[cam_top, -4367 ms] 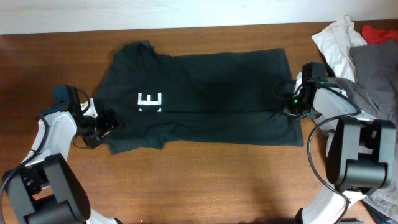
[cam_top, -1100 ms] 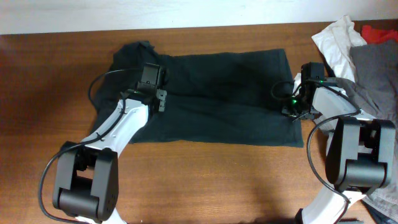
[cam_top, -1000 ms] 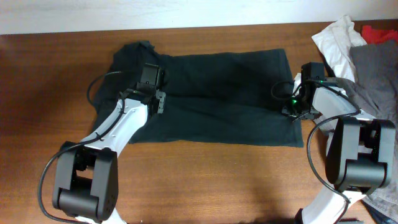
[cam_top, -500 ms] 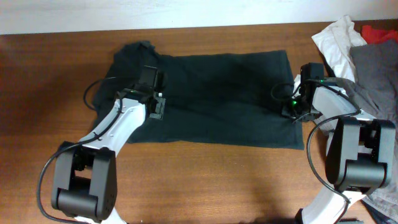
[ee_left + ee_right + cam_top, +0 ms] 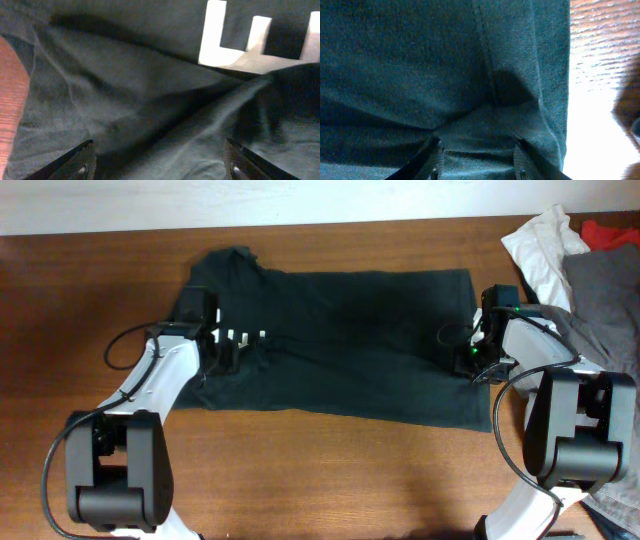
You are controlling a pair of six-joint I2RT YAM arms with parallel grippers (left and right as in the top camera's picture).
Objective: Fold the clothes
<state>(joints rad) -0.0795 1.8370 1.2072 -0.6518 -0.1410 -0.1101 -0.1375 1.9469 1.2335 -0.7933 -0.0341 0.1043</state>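
Pulled back leftward since a moment ago, the left arm now lies over the sleeve end of the black T-shirt (image 5: 350, 330), which is spread flat across the worktop (image 5: 330, 470). The left gripper (image 5: 160, 162) rests on the cloth with fingers spread wide, and the right gripper (image 5: 479, 157) sits part-open on the fabric at the hem. White lettering (image 5: 245, 335) shows just beside the left gripper.

Black, v. dark green-tinged short-sleeved T-shirt (image 5: 350, 330) lies spread on wooden surface (image 5: 300, 470), lengthwise L–R: collar + sleeve end at left, hem at right. A fold of its own fabric covers most of the white lettering (image 5: 245, 335); only the letter tops show. Creased near left end, and the near edge runs a bit askew.
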